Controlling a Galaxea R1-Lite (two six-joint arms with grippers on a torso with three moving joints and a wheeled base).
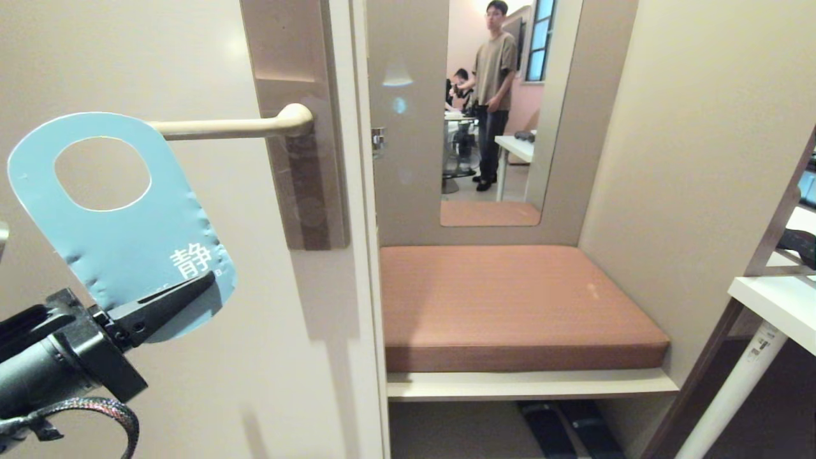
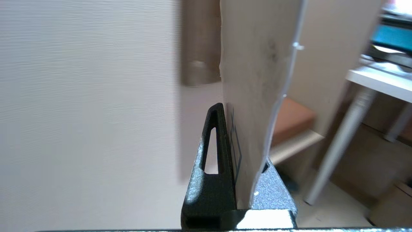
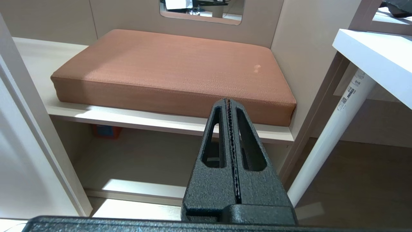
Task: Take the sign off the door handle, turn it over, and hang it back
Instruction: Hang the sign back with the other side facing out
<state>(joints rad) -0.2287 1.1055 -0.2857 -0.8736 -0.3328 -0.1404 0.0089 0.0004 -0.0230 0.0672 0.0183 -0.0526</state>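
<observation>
The left gripper (image 1: 203,284) pinches the sign's (image 1: 121,229) lower edge in its jaws, blue face showing, off the door handle (image 1: 236,127). The right gripper's (image 3: 229,103) jaws are pressed together near the cushion (image 3: 173,69).

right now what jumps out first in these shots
The slate-blue sign stands out at the left, off the door handle, its lower end pinched by the left gripper. Right of the door lies a brown cushion on a bench, below a mirror showing a person. The right gripper hangs shut before that cushion.
</observation>
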